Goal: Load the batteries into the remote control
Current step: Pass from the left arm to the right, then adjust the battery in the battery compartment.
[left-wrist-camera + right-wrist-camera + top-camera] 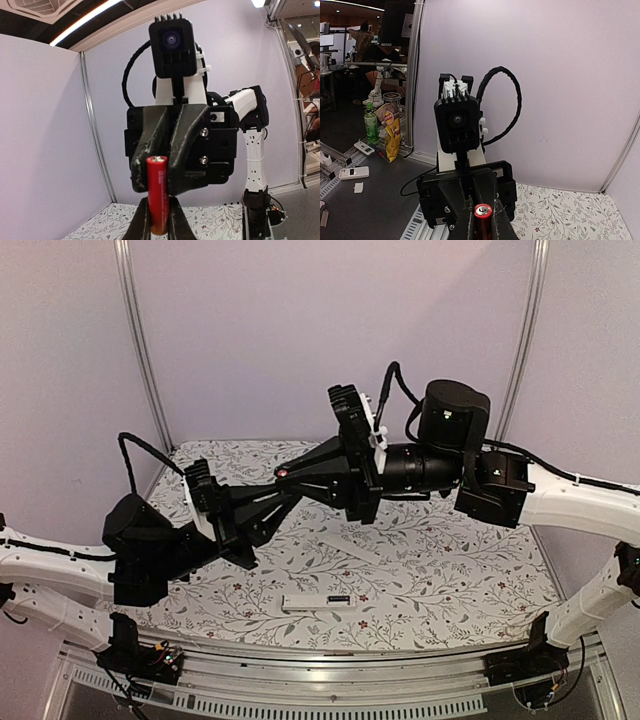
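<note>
High above the floral-patterned tabletop (450, 570), the two arms meet tip to tip. The left tool (270, 494) is closed to a narrow gap on the lower part of a red cylindrical battery (157, 195). Its fingers (176, 222) press against both sides, and the battery stands upright, crosswise to them. The right tool (300, 478) is closed just as narrowly on the battery's opposite end. From the right wrist view, the silver-capped tip shows between that tool's two dark fingers.

Down on the tabletop, near its front edge, the slim white plastic remote control (318, 602) lies flat. A thin white cover plate (350, 545) lies apart from it, farther back.
</note>
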